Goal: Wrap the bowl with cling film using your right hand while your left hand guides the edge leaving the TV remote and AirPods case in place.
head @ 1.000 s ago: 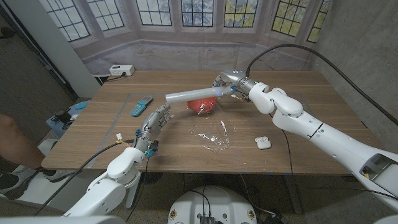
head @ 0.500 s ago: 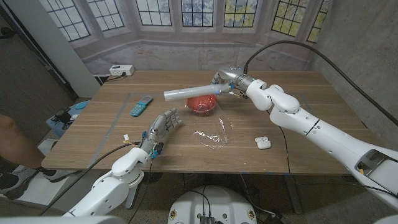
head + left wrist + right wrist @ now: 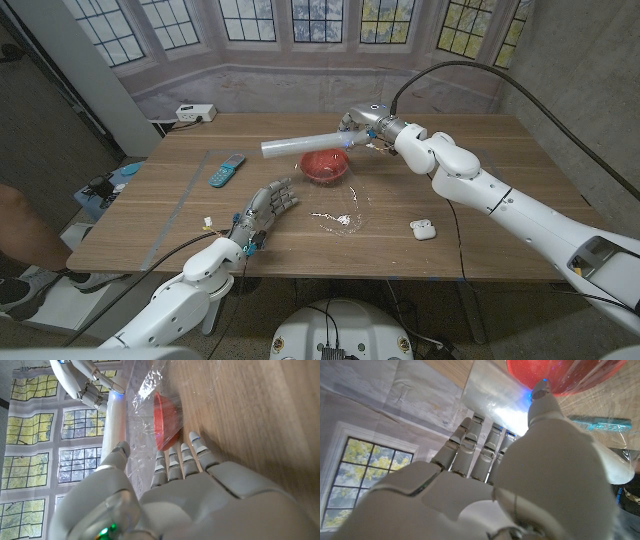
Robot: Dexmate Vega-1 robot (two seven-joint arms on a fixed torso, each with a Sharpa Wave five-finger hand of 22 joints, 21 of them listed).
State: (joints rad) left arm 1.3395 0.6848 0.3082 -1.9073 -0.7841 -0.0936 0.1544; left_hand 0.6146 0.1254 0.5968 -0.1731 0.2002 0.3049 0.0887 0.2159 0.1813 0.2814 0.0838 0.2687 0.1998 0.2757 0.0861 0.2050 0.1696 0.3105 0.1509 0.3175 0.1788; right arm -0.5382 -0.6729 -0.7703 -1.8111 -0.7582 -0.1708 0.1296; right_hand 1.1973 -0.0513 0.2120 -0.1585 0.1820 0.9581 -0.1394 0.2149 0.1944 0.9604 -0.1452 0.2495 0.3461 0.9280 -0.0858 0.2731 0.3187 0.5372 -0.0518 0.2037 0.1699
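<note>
A red bowl (image 3: 325, 166) stands on the table's far middle, also seen as the red bowl (image 3: 165, 420) and the bowl (image 3: 560, 377). My right hand (image 3: 362, 128) grips one end of the white cling film roll (image 3: 300, 147), held in the air just behind the bowl; the roll (image 3: 495, 402) lies under that hand's fingers. A sheet of film runs from the roll over the bowl down to a crumpled film edge (image 3: 338, 217) on the table. My left hand (image 3: 265, 208) hovers open left of that edge, fingers spread. The teal remote (image 3: 226, 169) and white AirPods case (image 3: 423, 230) lie apart.
A white power strip (image 3: 195, 113) sits at the far left corner. A person's arm (image 3: 25, 230) shows past the table's left edge. Bare wood lies between the remote and the bowl, and along the right side.
My left hand has moved right and forward toward the film edge, fingers closing slightly. My right hand has barely moved, keeping the roll just behind the bowl.
</note>
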